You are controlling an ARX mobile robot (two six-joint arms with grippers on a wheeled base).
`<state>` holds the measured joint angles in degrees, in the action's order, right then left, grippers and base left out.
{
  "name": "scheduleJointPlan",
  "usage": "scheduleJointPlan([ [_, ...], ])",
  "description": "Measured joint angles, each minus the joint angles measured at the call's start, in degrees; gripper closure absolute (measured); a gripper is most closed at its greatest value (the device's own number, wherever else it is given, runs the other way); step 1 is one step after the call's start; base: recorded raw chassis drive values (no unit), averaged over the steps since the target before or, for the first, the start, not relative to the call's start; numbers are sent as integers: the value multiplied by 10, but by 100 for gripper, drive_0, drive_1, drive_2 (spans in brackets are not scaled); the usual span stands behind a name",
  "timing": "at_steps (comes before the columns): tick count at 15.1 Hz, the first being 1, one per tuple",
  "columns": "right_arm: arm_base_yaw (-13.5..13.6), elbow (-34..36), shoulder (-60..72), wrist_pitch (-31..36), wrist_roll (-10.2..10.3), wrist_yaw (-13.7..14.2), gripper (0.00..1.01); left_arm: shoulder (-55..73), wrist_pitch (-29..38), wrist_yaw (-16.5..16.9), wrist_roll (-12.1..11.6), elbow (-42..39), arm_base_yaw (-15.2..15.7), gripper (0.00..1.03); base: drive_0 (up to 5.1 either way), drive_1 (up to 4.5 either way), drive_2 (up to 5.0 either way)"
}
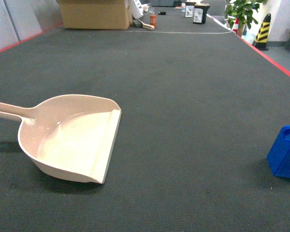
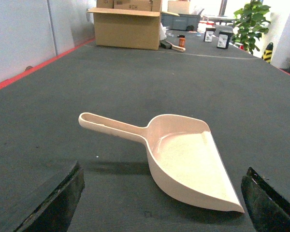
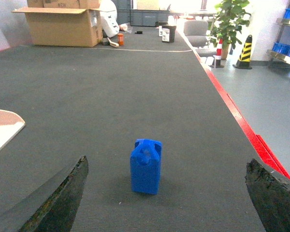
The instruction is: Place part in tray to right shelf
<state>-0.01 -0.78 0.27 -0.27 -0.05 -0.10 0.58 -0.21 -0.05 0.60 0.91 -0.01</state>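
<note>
While both jaws gape, part (image 3: pixel 146 166) stands untouched

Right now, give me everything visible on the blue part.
The part is a small bright blue block that looks like moulded plastic, boxy with rounded edges. Its top end carries a loop-like lug with a round hole. It stands upright on the dark grey carpeted surface, touching nothing else. The right wrist view has it centred ahead, framed between the open fingers with clear gaps either side. In the head view it sits at the right edge, partly cropped, well apart from the tray. Its far side is hidden.
</note>
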Motion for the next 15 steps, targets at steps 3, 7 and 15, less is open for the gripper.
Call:
scheduleJointPlan([
  [3,0,0,0,0,0,0,3,0,0,0,0,0,0,5,0,0,0],
  [7,0,0,0,0,0,0,3,0,0,0,0,0,0,5,0,0,0],
  [15,0,0,0,0,0,0,3,0,0,0,0,0,0,5,0,0,0],
])
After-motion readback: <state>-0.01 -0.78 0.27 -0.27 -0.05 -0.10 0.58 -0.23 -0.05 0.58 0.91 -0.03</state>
